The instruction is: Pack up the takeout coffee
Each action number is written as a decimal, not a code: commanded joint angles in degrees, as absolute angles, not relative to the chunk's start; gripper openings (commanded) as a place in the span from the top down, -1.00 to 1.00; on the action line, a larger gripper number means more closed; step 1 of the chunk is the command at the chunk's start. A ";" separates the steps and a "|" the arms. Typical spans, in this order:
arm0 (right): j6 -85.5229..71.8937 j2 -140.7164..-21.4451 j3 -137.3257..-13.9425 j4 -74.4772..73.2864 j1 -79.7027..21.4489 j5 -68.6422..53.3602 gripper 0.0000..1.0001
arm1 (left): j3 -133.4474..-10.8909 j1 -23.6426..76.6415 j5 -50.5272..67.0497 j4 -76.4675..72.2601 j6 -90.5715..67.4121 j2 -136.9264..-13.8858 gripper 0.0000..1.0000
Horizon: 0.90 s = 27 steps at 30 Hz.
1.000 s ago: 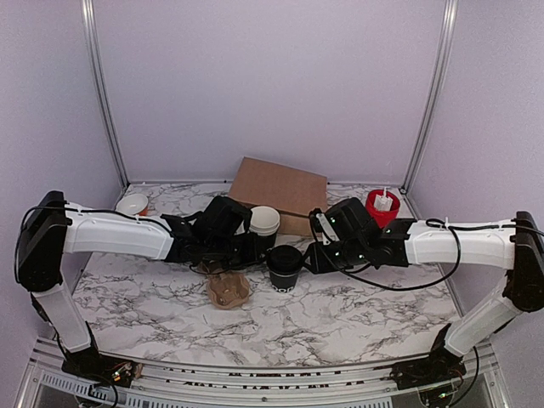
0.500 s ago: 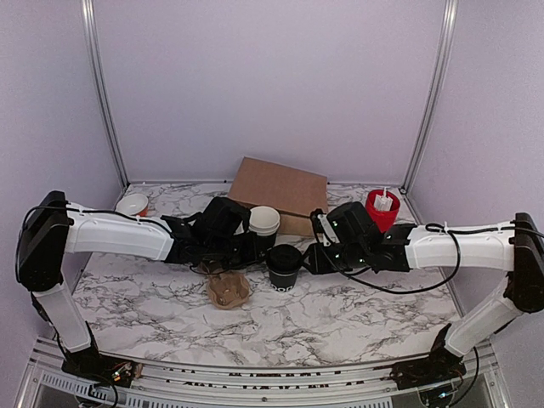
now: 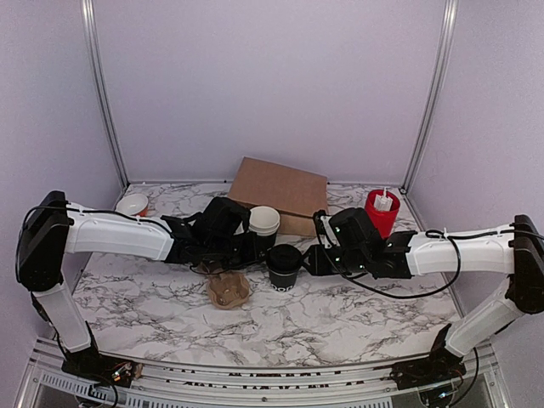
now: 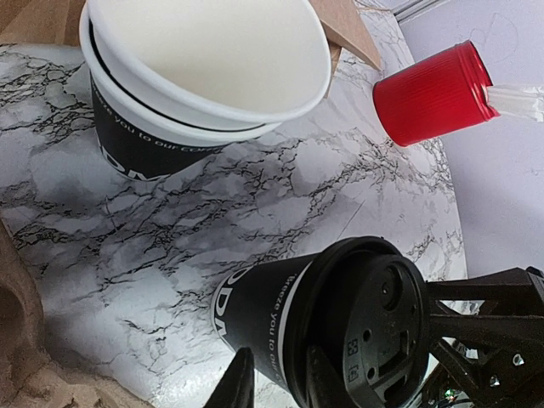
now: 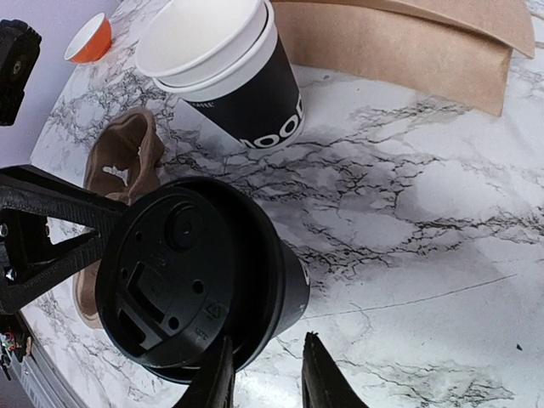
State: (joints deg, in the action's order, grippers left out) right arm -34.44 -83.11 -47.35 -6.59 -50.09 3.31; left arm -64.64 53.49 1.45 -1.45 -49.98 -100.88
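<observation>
The takeout coffee [image 3: 285, 265], a black cup with white lettering and a black lid, stands upright mid-table. My left gripper [image 3: 265, 253] reaches it from the left. In the left wrist view its fingers [image 4: 276, 374] stand a little apart, one over the lid's rim and one beside the cup [image 4: 272, 310]; whether they pinch it does not show. My right gripper [image 3: 310, 259] is at the cup's right side. In the right wrist view the right gripper [image 5: 265, 365] stands narrowly open, one finger at the lid [image 5: 170, 272] and bare marble in the gap.
Two stacked lidless black cups [image 3: 264, 221] stand just behind the coffee. A brown cup carrier [image 3: 228, 289] lies to its front left. A flat brown paper bag [image 3: 280, 191] lies at the back, a red cylinder [image 3: 382, 211] at the back right, and a small bowl [image 3: 132, 204] at the back left.
My right arm has sunk slightly. The cup and my left arm have stayed put.
</observation>
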 commanded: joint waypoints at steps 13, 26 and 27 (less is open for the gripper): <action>-33.23 -84.85 -49.93 -16.75 -50.15 2.76 0.46 | -63.63 53.96 2.06 -1.06 -49.16 -102.07 0.54; -32.90 -85.19 -56.97 -12.66 -48.96 2.02 0.46 | -64.21 53.88 1.67 -0.81 -48.74 -101.27 0.53; -32.88 -85.14 -57.23 -12.72 -48.93 2.05 0.46 | -64.35 53.86 1.65 -0.72 -48.69 -101.25 0.53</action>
State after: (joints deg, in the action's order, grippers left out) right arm -33.74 -84.86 -53.87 -13.26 -48.95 3.07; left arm -64.64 53.52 1.02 -1.72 -49.87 -100.88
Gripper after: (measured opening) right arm 0.271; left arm 0.233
